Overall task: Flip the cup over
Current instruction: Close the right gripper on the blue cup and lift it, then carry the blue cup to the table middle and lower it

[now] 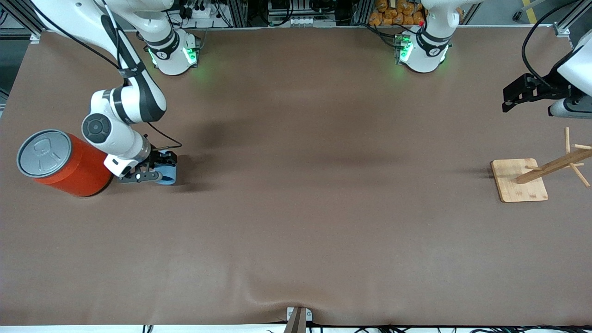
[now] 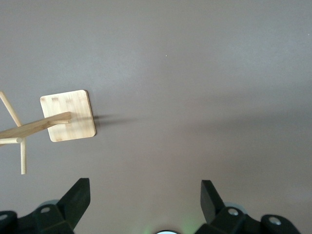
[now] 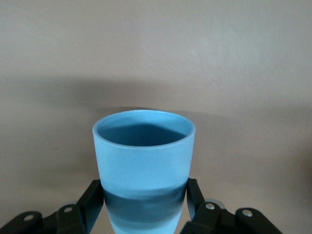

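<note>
The light-blue cup (image 1: 169, 176) is in my right gripper (image 1: 156, 170), low over the table beside the orange can. In the right wrist view the fingers (image 3: 92, 197) press both sides of the cup (image 3: 144, 151) near its base. Its open rim points away from the gripper. I cannot tell whether the cup touches the table. My left gripper (image 1: 508, 99) waits in the air at the left arm's end of the table. In the left wrist view it (image 2: 144, 187) is open and empty over bare table.
A large orange can with a grey top (image 1: 69, 164) stands right beside my right wrist, at the right arm's end of the table. A wooden peg rack on a square base (image 1: 518, 180) stands near my left gripper, and shows in the left wrist view (image 2: 68, 116).
</note>
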